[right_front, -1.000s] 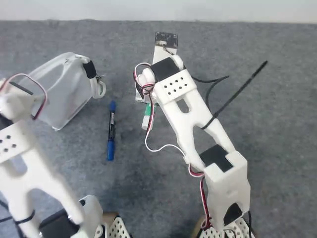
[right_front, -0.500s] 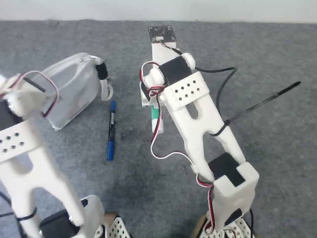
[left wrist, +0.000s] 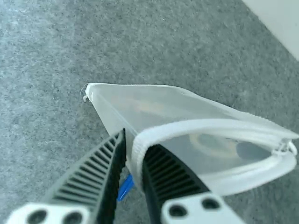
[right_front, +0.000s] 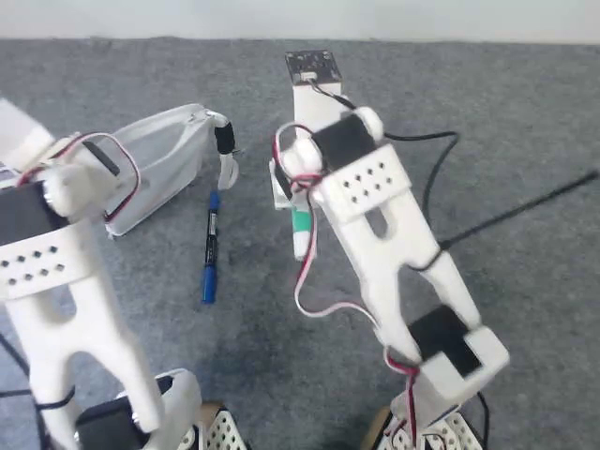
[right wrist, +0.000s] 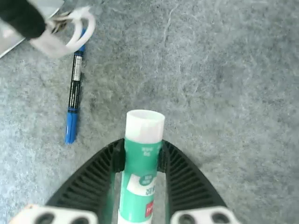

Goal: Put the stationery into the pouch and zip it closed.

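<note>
Grey felt counter (right_front: 506,103): the left tool (left wrist: 129,140) pinches the rim of the pouch (left wrist: 187,109) at ten o'clock, while the right tool (right wrist: 140,147) clamps a glue stick (right wrist: 142,168) near centre. Ideally the mouth faces three o'clock, held wide, before insertion.

Light is bright and diffuse, from overhead; no shadow has a hard edge. High view: soft dark patch on the grey mat (right_front: 525,309) between the two arm bases, faint shadow strip beside the blue pen (right_front: 210,246). White shells of the left arm (right_front: 56,272) and right arm (right_front: 375,206) run close to clipping on their top faces. Left wrist view: mild sheen on the pouch (left wrist: 187,116) plastic, pale wall (left wrist: 280,14) in the corner blown out. Right wrist view: glue stick (right wrist: 140,158) cap bright, no glare.
</note>
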Robot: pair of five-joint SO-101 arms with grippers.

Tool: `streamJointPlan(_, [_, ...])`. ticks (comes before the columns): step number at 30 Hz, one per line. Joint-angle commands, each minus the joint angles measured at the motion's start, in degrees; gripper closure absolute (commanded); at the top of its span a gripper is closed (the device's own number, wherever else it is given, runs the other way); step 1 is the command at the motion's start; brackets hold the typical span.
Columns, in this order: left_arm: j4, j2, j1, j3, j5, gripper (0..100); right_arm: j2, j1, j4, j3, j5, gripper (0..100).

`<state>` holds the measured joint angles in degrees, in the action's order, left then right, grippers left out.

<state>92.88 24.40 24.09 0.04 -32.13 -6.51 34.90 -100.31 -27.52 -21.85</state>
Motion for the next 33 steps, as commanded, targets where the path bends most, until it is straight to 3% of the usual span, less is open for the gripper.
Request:
streamJointPlan(1, [-0.09,0.79,-0.62,-2.24,0.53,99,9.27,0.22,-2.07,1.76,0.53,99.2])
streamJointPlan(20, [-0.26,0.79,-0.44,-2.24,0.44,99,27.38,0.13,-1.89,8.7,0.53,99.2])
streamJointPlan(33, [-0.26,0.44,-0.44,-2.24,0.44,99,28.44,0.22,10.51,8.7,0.26,99.2])
